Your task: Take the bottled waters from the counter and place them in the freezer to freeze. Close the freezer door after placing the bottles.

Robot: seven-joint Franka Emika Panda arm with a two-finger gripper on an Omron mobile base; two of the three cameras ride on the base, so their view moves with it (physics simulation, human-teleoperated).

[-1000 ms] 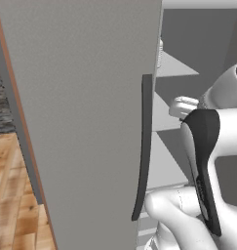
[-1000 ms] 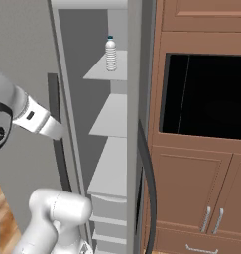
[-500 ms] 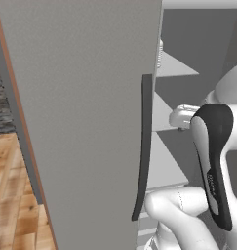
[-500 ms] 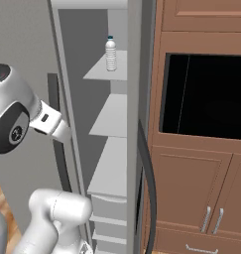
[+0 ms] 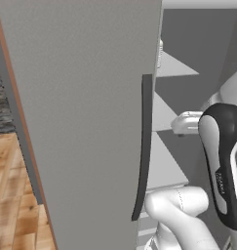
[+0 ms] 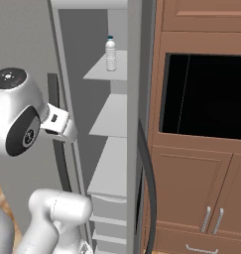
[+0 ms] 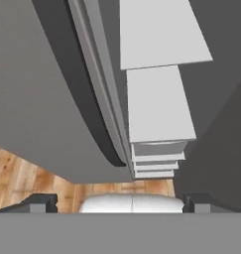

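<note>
Open freezer door [image 5: 86, 112] beside shelves [image 6: 112, 116]

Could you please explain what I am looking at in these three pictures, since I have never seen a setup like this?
This is a rendered kitchen with a white robot arm on a driving base. Two cameras ride on the base behind the arm, one to its left, one to its right; the third sits on the hand and looks along the gripper.

In the left base view, the big grey slab is the closed fridge door with its long dark handle, and the arm rises at the right. In the right base view you look into the freezer: pale shelves, with one bottled water standing upright on the top shelf. Beside it are brown cabinets and a black oven recess.

The hand view looks down the shelves toward the wooden floor. The gripper is open and holds nothing.
</note>
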